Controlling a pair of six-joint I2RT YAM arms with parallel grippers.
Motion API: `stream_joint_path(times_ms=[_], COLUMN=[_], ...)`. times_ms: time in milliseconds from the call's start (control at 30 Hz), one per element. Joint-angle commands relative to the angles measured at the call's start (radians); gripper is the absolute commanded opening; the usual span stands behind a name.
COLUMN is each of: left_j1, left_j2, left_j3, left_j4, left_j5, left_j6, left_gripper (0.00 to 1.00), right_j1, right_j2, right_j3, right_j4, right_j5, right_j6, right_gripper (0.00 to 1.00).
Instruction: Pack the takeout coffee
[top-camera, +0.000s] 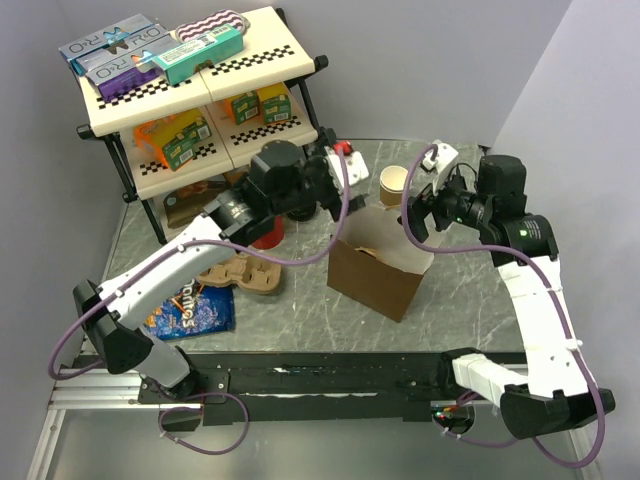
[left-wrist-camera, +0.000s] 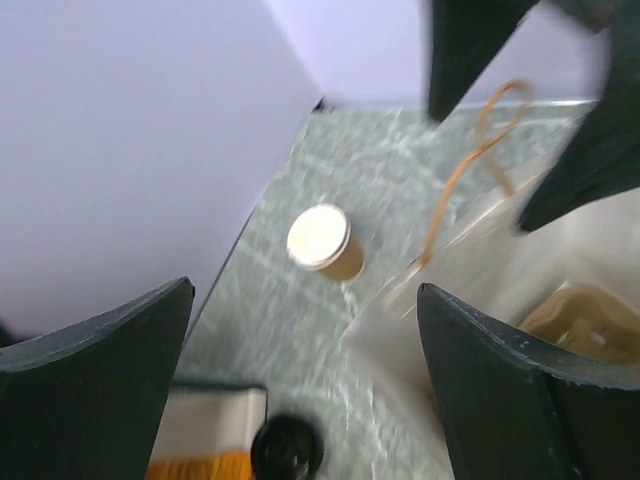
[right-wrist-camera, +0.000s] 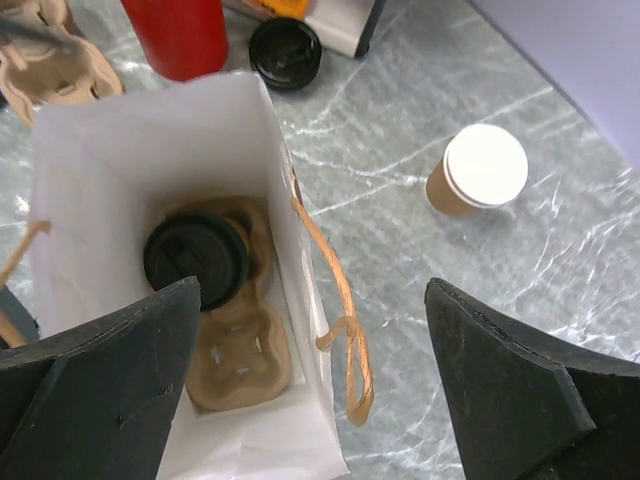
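The takeout coffee (right-wrist-camera: 195, 262), black lid uppermost, sits upright in one pocket of a cardboard carrier (right-wrist-camera: 235, 360) at the bottom of the open paper bag (right-wrist-camera: 150, 130), which stands on the counter (right-wrist-camera: 400, 120). Above the bag mouth hangs the right gripper (right-wrist-camera: 310, 290), fingers spread wide and holding nothing. The coffee lies well below it, off-centre toward one finger and touching neither. The left gripper (left-wrist-camera: 303, 290), likewise spread and empty, hovers near the bag's far side. A lidless tan cup (right-wrist-camera: 480, 180) and a loose black lid (right-wrist-camera: 285, 50) stand on the counter outside the bag and are not the task's concern. We judge the placing step essentially complete, with the coffee already in the bag. The next move calls for closing the right gripper on the bag's looped handle (right-wrist-camera: 340, 300), which stands between its fingers.
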Motion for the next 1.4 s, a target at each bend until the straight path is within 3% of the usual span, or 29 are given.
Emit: stream_joint_path(times_ms=[0,133,200,300,333,433,500,533,600,667,800,933,1000,1067,1367], left_j1=[0.060,0.118,0.147,0.170,0.172,0.180,0.187,0.187,0.187,0.187,0.187,0.192,0.203,0.209,0.281], left_j2=[-0.067,-0.090,-0.105,-0.113,-0.111,-0.107,-0.099,-0.085,-0.067,-0.041,0.008,0.114,0.105,0.087,0.001], left_j3=[0.067,0.059,0.047,0.039,0.039,0.033,0.047,0.053,0.064,0.065,0.093,0.202,0.184,0.128,0.015], left_j4=[-0.092,-0.164,-0.197,-0.236,-0.245,-0.242,-0.256,-0.259,-0.247,-0.237,-0.240,-0.355,-0.342,-0.298,-0.239], left_j5=[-0.034,-0.023,-0.011,0.021,0.030,0.065,0.180,0.211,0.268,0.300,0.342,0.334,0.339,0.336,0.279], left_j6=[-0.082,-0.121,-0.135,-0.161,-0.164,-0.219,-0.253,-0.290,-0.388,-0.439,-0.458,-0.439,-0.450,-0.459,-0.465], left_gripper=[0.99,0.99,0.99,0.99,0.99,1.00,0.99,0.99,0.99,0.99,0.99,0.99,0.99,0.99,0.99], right_j1=[-0.008,0.000,0.008,0.037,0.043,0.051,0.052,0.052,0.057,0.060,0.109,0.161,0.173,0.181,0.209], right_j2=[-0.040,-0.053,-0.051,-0.042,-0.033,-0.021,-0.017,-0.016,-0.017,-0.025,-0.034,-0.012,0.012,0.051,0.223], right_j3=[0.051,0.055,0.058,0.071,0.075,0.077,0.075,0.072,0.065,0.043,-0.001,-0.018,-0.015,-0.011,0.025], right_j4=[0.043,0.037,0.032,0.003,-0.009,-0.023,-0.040,-0.044,-0.055,-0.058,-0.043,-0.021,-0.024,-0.031,-0.047], right_j5=[-0.037,-0.079,-0.097,-0.107,-0.108,-0.120,-0.136,-0.142,-0.153,-0.157,-0.157,-0.140,-0.151,-0.165,-0.174], right_j6=[0.020,0.000,-0.011,-0.046,-0.053,-0.065,-0.071,-0.073,-0.076,-0.082,-0.100,-0.096,-0.093,-0.088,-0.089], right_gripper=[0.99,0.96,0.89,0.76,0.67,0.52,0.45,0.37,0.32,0.20,0.15,0.11,0.09,0.00,0.00])
